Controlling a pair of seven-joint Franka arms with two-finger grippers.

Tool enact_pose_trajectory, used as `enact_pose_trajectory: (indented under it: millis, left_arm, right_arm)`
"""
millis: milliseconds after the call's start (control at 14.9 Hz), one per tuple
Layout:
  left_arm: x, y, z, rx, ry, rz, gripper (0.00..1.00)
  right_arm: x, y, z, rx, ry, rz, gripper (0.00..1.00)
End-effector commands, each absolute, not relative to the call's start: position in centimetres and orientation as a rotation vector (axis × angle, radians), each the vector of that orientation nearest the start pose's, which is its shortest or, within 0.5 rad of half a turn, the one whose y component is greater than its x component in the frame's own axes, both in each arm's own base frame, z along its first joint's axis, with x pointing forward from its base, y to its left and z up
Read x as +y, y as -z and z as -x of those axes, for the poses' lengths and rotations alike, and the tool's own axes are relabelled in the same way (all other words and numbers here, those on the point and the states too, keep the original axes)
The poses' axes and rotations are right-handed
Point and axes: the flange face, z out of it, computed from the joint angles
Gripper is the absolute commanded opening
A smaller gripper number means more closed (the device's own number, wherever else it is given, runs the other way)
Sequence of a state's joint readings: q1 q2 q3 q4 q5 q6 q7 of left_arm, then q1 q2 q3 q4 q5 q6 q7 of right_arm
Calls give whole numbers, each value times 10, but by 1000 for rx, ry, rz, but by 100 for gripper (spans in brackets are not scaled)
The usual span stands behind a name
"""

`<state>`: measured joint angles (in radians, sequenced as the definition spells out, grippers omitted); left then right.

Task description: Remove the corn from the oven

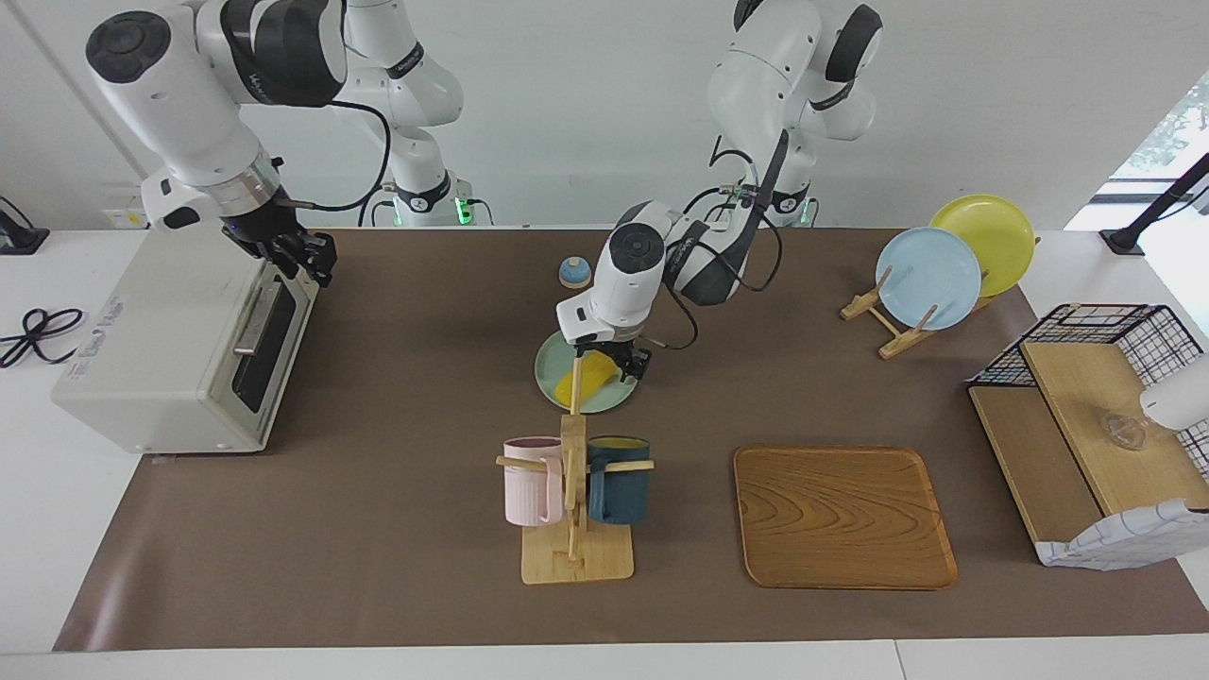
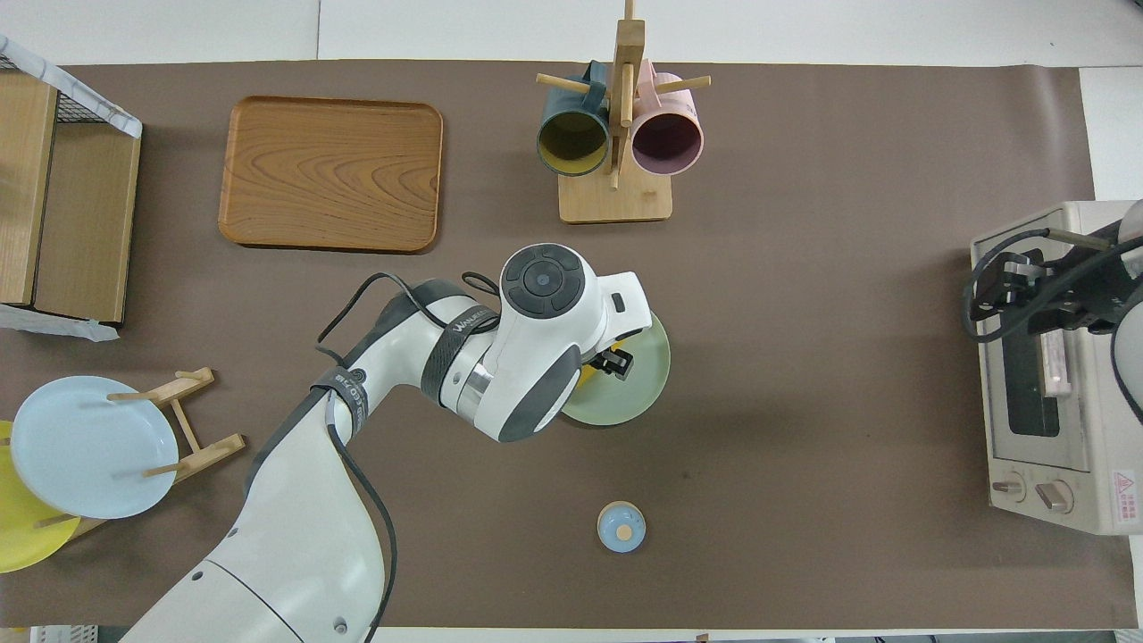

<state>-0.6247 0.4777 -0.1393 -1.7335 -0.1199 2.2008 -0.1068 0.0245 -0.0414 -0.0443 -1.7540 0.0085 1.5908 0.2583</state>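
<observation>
Left gripper (image 1: 616, 364) is low over the pale green plate (image 1: 553, 364), right at the corn (image 1: 586, 382). Its fingers stand on both sides of the yellow cob, but I cannot tell if they press it or are a little apart. The corn lies on this plate, outside the oven (image 1: 179, 345), pointing about from 1 to 7 o'clock in the facing view.

At 6 o'clock from the plate in that view stands the wooden mug rack (image 1: 574, 529) with a pink mug (image 1: 531, 480) and a dark blue mug (image 1: 619, 480). At 12 o'clock sits a small blue knob (image 1: 572, 271).

Right gripper (image 1: 304, 257) is above the top edge of the oven door (image 1: 269, 345), at the right arm's end of the table. Its fingers look apart and hold nothing. The door is shut.
</observation>
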Motion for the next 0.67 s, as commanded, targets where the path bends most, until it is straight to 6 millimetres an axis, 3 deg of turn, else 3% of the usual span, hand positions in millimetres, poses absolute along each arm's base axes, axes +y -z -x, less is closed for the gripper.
enact_pose_trajectory:
  millis: [0,67,268,401,602]
  left_arm:
    - [-455,-310,-475,881,-118,3150,0]
    - [-455,-311,-474,868,-130,3152,0]
    - [-457,-325,-481,826,-151,3195,0]
    - [-451,-357,-490,786,-160,3239,0]
    - [-392,-410,-524,608,-118,3297,0]
  right_arm:
    - [-2,-571,-536,401,-208,3090,100]
    - [6,-573,-535,387,-206,3095,100]
    - [4,-572,-534,349,-198,3102,100]
    - [2,-573,-534,235,-194,3117,100]
    - [4,-577,-537,98,-145,3126,100]
